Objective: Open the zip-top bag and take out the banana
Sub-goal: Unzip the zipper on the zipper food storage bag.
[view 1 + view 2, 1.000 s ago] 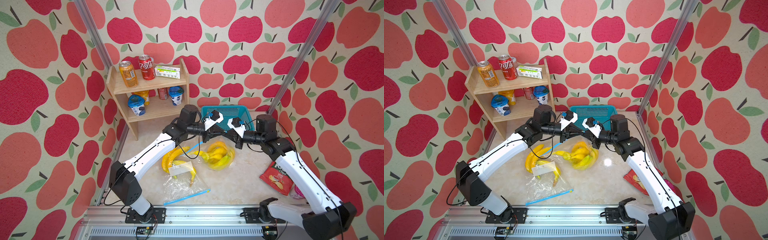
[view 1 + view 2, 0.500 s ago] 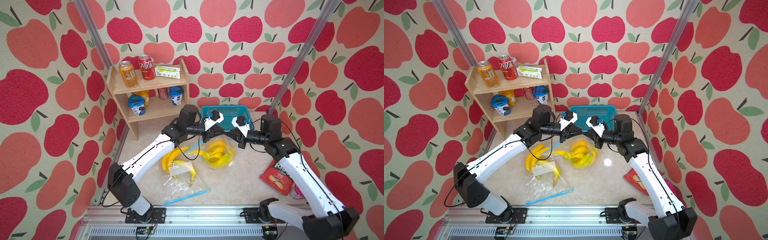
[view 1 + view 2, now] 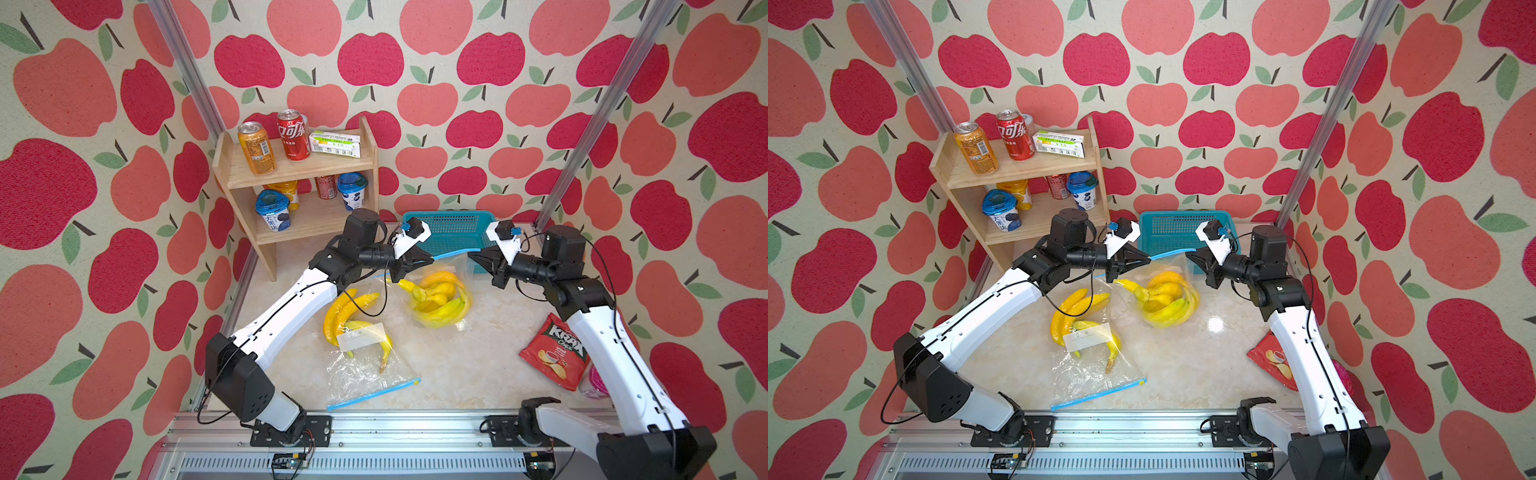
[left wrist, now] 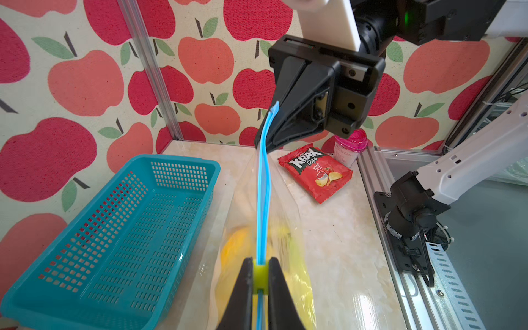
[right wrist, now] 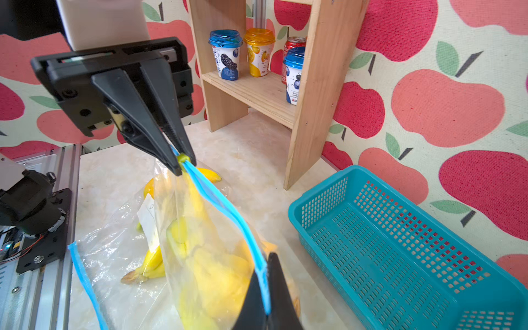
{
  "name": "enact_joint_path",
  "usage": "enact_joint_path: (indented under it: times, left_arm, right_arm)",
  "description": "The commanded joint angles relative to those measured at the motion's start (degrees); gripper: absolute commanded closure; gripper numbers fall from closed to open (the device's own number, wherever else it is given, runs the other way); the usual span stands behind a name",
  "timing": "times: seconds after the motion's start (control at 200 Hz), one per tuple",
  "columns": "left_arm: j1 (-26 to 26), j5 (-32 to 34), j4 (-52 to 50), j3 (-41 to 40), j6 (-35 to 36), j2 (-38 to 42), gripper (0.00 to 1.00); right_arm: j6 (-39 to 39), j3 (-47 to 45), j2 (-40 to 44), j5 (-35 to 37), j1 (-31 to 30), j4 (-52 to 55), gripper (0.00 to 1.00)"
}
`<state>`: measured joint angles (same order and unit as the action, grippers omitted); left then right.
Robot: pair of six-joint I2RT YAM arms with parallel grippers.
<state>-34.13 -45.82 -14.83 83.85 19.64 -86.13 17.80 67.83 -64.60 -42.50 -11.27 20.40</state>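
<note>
Two grippers shared one load: the bag (image 3: 457,270) hung above the middle of the table (image 3: 478,365), bananas (image 3: 440,297) sagging inside it, with the basket (image 3: 446,215) at 12 o'clock. The left gripper (image 4: 260,263) was clenched on the yellow-green slider (image 5: 182,157). The right gripper (image 5: 265,274) was clamped on the far end of the blue zip strip (image 4: 263,200).

Risk, as I judged it: dragging the slider against that weight could pull the strip out of the right pinch and drop the fruit.

The wrist views showed the slider. The top views did not resolve it, but they showed a second bag (image 3: 361,374) lying at 8 o'clock.
</note>
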Motion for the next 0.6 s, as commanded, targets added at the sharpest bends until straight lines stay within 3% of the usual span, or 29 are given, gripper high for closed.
enact_joint_path:
  times: [0.0, 0.595]
  left_arm:
    - [2.74, 0.03, -3.36, -2.81, 0.95, 4.62, 0.93]
    - [9.92, 5.41, -3.69, -13.73, 0.40, 14.60, 0.93]
  right_arm:
    - [-3.27, 1.67, -0.81, 2.50, 2.88, -3.33, 1.00]
    - [-5.92, 3.26, -4.64, 6.01, 6.15, -7.88, 1.00]
